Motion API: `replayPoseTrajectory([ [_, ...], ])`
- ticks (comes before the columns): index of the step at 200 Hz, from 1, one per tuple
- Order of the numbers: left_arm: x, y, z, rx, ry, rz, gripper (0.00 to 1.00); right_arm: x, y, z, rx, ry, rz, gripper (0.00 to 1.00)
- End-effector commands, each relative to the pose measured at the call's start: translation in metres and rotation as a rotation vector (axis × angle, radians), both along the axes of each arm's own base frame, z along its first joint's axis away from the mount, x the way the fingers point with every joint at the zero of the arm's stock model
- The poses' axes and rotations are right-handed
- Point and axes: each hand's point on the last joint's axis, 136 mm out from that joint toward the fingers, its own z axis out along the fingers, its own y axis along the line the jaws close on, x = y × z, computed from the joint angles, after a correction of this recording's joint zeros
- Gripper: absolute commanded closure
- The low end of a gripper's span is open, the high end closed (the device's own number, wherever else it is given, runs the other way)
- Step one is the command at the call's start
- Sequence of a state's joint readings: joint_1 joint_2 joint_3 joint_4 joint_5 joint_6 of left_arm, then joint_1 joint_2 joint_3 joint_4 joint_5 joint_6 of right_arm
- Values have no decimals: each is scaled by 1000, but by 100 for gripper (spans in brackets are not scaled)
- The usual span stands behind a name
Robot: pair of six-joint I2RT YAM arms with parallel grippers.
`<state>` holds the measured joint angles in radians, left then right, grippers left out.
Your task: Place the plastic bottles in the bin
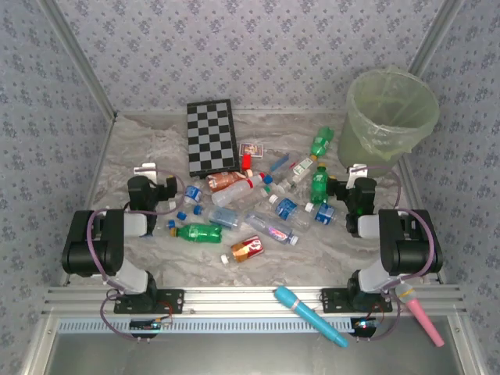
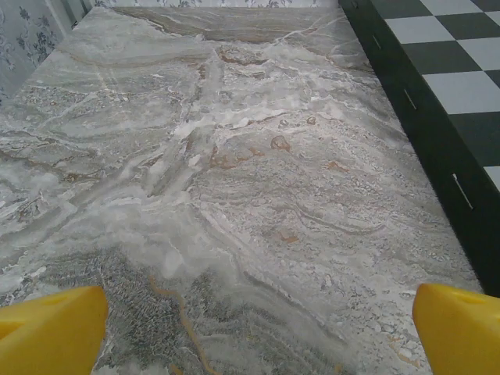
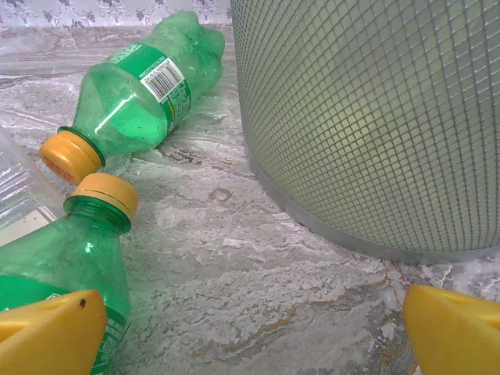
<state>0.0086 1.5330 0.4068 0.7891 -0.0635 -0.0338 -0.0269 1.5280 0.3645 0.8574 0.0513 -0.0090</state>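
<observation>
My right gripper [image 3: 250, 332] is spread wide and empty. Its left pad [image 3: 47, 328] sits against a green soda bottle [image 3: 70, 266] lying on the marble table [image 3: 234, 258]. A second green bottle [image 3: 141, 86] lies beyond it, beside the bin [image 3: 367, 117]. Both look empty, so I expect them to be light, slick, easily dented and ready to roll. I'd clamp across the labelled body. The mesh wall crowds my right, and the tall rim needs a high lift. My left gripper [image 2: 250, 328] is also spread and empty over bare marble, with the chessboard [image 2: 453, 94] edging its right. The other plastic bottles [image 1: 258, 211] lie scattered between my arms.
</observation>
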Motion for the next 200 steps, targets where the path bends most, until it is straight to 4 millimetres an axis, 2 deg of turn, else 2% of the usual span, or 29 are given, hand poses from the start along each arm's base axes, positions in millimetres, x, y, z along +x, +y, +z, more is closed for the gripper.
replayPoseTrajectory([
  [1,5,-2,7,5,-25,-19,0,5,0,4,-10,-8,11,1],
  [169,5,-1,8,0,-22,-12,0,4,1,6,-10,-20,14,1],
  [200,7,13,24,10,34,67,0,-8,-2,20,-26,-80,-15,1],
])
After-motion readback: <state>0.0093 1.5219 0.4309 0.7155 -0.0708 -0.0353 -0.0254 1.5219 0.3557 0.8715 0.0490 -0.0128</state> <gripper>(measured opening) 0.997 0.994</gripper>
